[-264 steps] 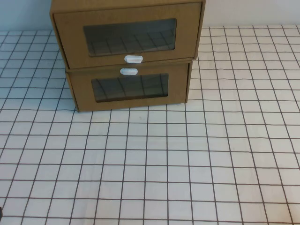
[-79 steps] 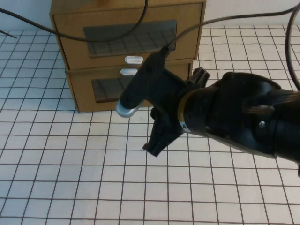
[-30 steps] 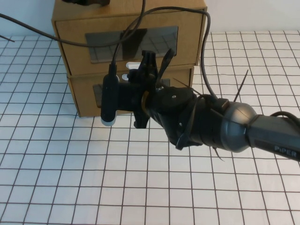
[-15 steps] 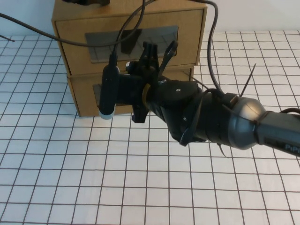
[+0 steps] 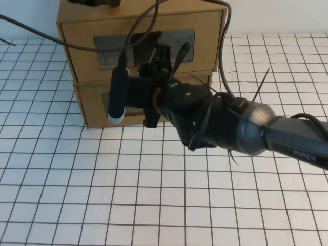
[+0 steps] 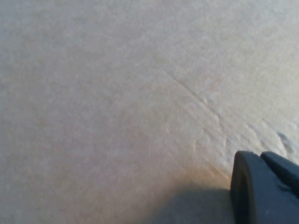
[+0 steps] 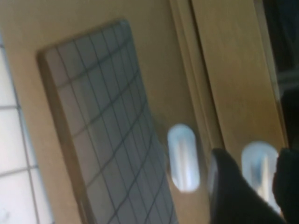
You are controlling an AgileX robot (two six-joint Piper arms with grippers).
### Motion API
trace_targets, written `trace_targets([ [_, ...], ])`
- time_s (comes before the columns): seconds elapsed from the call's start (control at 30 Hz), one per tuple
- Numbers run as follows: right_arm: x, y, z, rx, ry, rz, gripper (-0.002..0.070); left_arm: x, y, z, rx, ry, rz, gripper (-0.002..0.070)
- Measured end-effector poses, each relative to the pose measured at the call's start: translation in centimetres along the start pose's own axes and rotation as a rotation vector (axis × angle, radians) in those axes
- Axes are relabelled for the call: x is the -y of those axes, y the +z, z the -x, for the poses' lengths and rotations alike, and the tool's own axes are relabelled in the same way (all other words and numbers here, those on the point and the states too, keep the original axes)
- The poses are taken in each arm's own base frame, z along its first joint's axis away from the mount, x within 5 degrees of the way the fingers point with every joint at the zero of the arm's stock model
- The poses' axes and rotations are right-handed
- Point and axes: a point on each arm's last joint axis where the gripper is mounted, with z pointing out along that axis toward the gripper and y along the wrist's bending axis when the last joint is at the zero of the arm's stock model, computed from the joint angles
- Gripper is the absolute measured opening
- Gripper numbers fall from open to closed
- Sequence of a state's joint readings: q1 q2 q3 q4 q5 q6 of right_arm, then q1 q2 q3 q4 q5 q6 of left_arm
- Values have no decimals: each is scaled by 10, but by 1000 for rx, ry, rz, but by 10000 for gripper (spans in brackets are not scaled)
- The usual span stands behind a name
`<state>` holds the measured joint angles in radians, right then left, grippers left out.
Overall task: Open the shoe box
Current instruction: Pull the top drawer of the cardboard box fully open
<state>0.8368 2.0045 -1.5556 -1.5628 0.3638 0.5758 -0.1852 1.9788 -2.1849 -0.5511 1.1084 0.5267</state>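
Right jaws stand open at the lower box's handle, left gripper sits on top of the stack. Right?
No. The right wrist view shows the right gripper with jaws open at the upper box's handle, not the lower handle. The left gripper is on top of the stack, as stated.

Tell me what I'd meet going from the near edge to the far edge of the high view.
White checked tablecloth → right arm's grey-black body → right gripper, fingers open around a white handle → the upper brown cardboard shoe box bearing it → left gripper over that box's top, at the far edge.
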Motion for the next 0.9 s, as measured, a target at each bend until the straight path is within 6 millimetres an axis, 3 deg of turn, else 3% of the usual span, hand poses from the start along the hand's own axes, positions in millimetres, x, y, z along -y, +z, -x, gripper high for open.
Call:
trace_targets([
  [0.3,8,4,-14,-42,28,-9,188,0,0,0,-3,0,-2,-2],
  [0.9,5,1,-10,-62,41,-16,183,0,0,0,-5,0,-3,-2],
])
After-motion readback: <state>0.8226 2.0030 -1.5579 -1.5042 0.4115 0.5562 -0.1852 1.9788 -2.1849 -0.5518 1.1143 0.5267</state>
